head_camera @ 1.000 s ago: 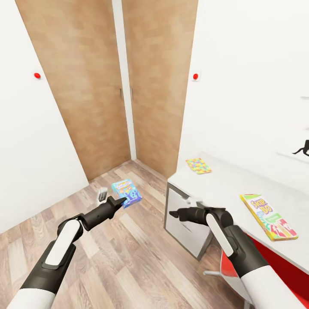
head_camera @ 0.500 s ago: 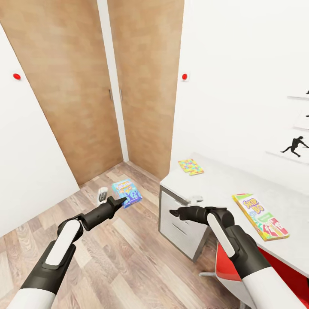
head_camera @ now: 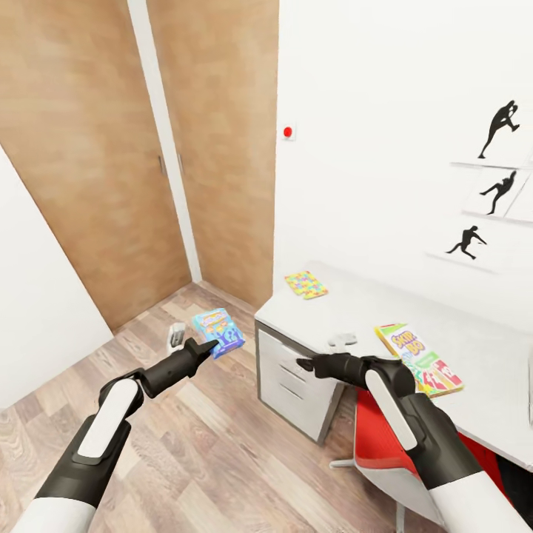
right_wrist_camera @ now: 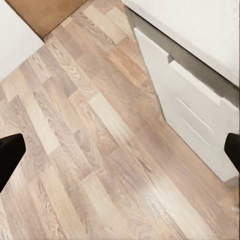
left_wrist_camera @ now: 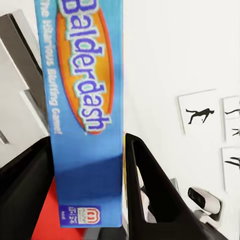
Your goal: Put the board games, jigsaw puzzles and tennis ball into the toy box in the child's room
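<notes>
Transport is the step we judge to be in hand: our left gripper (head_camera: pixel 209 344) is closed on the blue board game (head_camera: pixel 218 332), a box titled "Balderdash", which we carry out over the wood floor (head_camera: pixel 222 437) with its printed face up. In the left wrist view the box (left_wrist_camera: pixel 87 115) sits pinched between the two dark fingers (left_wrist_camera: pixel 150 195), one pressed to each side of it.

Our right gripper (head_camera: pixel 305 364) holds nothing. In the right wrist view its fingertips (right_wrist_camera: pixel 10 152) show at opposite edges with bare floor (right_wrist_camera: pixel 85 150) and the white drawers (right_wrist_camera: pixel 195 115) between them, so the jaws stand wide apart.

To our right stands the table (head_camera: pixel 348 314). A jigsaw puzzle (head_camera: pixel 306 284) lies flat near its far left corner, and the SKIP BO board game (head_camera: pixel 417 359) lies flat further right, near the front edge, just beyond our right forearm. A red chair (head_camera: pixel 385 451) is tucked under the table. Black baseball silhouettes (head_camera: pixel 497 127) hang on the white wall above. The toy box is not among what we can make out here, so we cannot say where on the table it stands.

Next, we judge, the base must turn further right along the table until the toy box comes into sight, then the left arm must bring the blue game over it before letting go.
</notes>
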Controlling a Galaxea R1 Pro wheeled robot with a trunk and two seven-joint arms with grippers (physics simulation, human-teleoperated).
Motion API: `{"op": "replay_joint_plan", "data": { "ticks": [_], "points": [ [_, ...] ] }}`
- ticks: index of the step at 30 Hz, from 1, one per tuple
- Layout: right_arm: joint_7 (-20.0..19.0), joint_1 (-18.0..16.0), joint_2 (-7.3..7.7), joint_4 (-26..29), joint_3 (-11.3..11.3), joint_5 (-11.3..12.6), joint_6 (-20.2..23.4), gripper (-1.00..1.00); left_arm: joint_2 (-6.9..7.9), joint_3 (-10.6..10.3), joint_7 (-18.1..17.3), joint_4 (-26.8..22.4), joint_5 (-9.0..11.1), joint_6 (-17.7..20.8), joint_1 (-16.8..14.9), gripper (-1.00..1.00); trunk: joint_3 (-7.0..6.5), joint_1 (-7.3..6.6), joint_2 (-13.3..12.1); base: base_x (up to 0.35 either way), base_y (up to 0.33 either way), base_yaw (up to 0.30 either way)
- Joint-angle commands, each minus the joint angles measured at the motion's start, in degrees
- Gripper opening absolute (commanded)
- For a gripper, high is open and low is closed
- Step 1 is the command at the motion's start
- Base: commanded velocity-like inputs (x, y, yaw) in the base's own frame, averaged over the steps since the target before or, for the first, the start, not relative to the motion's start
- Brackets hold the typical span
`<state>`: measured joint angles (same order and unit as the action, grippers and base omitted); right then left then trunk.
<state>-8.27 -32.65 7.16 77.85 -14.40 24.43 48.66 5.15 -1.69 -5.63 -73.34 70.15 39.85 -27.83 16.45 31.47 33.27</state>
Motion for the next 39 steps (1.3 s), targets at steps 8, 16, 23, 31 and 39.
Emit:
{"op": "replay_joint_plan", "data": {
  "ticks": [8, 16, 23, 31, 39],
  "points": [
    [-0.7, 4.6, 4.71, 12.1, 5.0, 0.0, 4.0, 1.00, 0.18, 0.0, -0.2, -8.1, 0.1, 0.7, 0.8, -1.00, 0.09, 0.02, 0.1, 0.000, 0.000, -0.284],
    [-17.4, 6.4, 8.15, 14.5, 17.4, 0.1, 4.8, 1.00, 0.05, -0.6, -0.1, -14.7, 0.1, 1.1, 1.5, -1.00, 0.09, 0.02, 0.1, 0.000, 0.000, -0.060],
    [-20.2, 6.5, 8.66, 14.6, 18.4, 0.1, 4.9, 1.00, 0.11, -0.6, -0.1, -14.9, 0.1, 1.1, 1.5, -1.00, 0.09, 0.02, 0.1, 0.043, 0.027, -0.009],
    [-21.1, 6.5, 8.79, 14.6, 18.7, 0.1, 5.0, 1.00, 0.15, -0.6, -0.2, -15.0, 0.1, 1.1, 1.6, -1.00, 0.06, 0.02, 0.1, 0.184, 0.146, -0.130],
    [-21.2, 6.5, 8.86, 14.7, 18.8, 0.1, 5.1, 1.00, 0.08, -0.6, -0.1, -15.0, -0.2, 1.1, 1.6, -1.00, -0.11, 0.02, 0.1, 0.060, 0.049, -0.260]
  ]
}}
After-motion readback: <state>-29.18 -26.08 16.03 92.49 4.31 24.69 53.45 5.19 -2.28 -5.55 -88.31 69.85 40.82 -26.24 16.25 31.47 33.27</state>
